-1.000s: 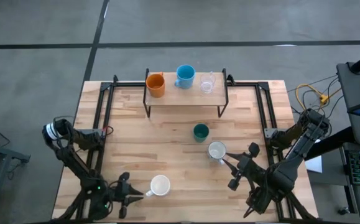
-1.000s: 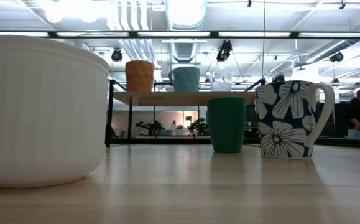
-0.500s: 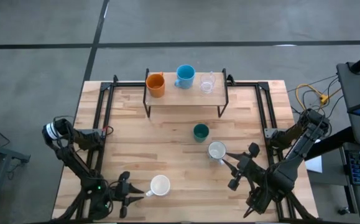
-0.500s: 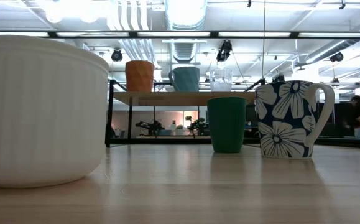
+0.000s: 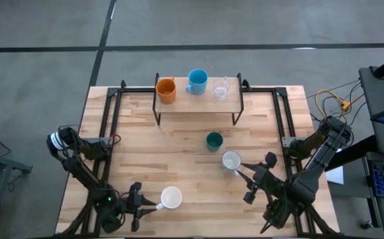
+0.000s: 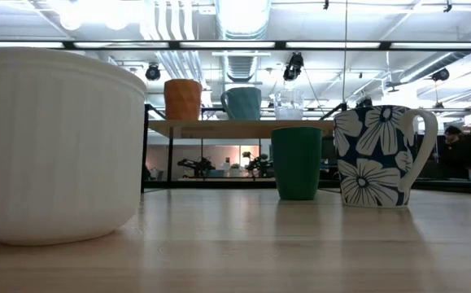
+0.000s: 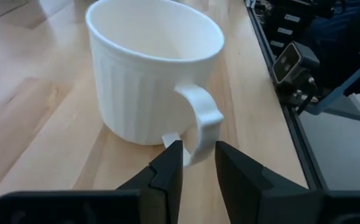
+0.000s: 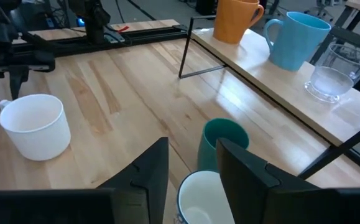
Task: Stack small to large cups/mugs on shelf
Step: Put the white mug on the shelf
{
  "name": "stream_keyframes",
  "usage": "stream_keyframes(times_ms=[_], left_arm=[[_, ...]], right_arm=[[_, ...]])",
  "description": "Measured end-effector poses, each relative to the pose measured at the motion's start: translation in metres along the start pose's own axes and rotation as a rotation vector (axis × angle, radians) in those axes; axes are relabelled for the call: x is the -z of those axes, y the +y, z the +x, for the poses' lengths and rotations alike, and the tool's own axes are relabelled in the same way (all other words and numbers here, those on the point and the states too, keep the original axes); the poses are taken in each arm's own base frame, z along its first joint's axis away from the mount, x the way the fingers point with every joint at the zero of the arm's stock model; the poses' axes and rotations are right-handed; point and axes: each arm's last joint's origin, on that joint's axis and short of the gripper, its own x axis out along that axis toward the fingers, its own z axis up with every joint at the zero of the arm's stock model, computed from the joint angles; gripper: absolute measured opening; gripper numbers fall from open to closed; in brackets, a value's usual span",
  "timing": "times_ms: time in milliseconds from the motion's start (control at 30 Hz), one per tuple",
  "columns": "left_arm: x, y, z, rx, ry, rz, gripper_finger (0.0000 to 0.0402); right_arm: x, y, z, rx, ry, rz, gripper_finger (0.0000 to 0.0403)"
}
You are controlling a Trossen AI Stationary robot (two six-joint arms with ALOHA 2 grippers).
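The left gripper (image 7: 198, 163) is sitting low at the near edge of the wooden tabletop (image 5: 145, 159), its two dark fingers (image 7: 170, 168) parted a little on either side of the curved handle of the white ribbed ceramic mug (image 7: 152, 71), not pressing on it. The mug is standing upright on the tabletop.

The right gripper (image 8: 192, 163) is hovering near the table's right front part with its fingers apart, holding nothing. Just beyond its tips is standing the dark blue mug with a white flower pattern (image 6: 379, 156), and just behind that the dark green handleless cup (image 8: 223, 144), both upright on the tabletop.

Farther back, the low shelf with a light wooden plank top on thin black legs (image 5: 198, 101) is carrying three vessels in a row: the orange mug (image 5: 166, 89), the light blue mug (image 5: 197, 81) and the clear glass cup (image 5: 221, 87).

A person (image 6: 463, 150) is showing in the room beyond the table.
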Motion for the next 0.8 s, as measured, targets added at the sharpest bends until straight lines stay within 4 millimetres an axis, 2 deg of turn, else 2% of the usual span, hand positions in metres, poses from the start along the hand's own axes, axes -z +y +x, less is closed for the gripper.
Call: stream_keyframes(times_ms=[600,800], left_arm=[[-0.008,0.002,0.01,0.021,0.009,0.076,0.008],[-0.006,0.009,0.011,0.039,-0.016,0.055,0.008]], right_arm=[[0.0,0.0,0.0,0.0,0.0,-0.005,0.0129],[0.0,0.0,0.0,0.0,0.0,-0.007,0.0132]])
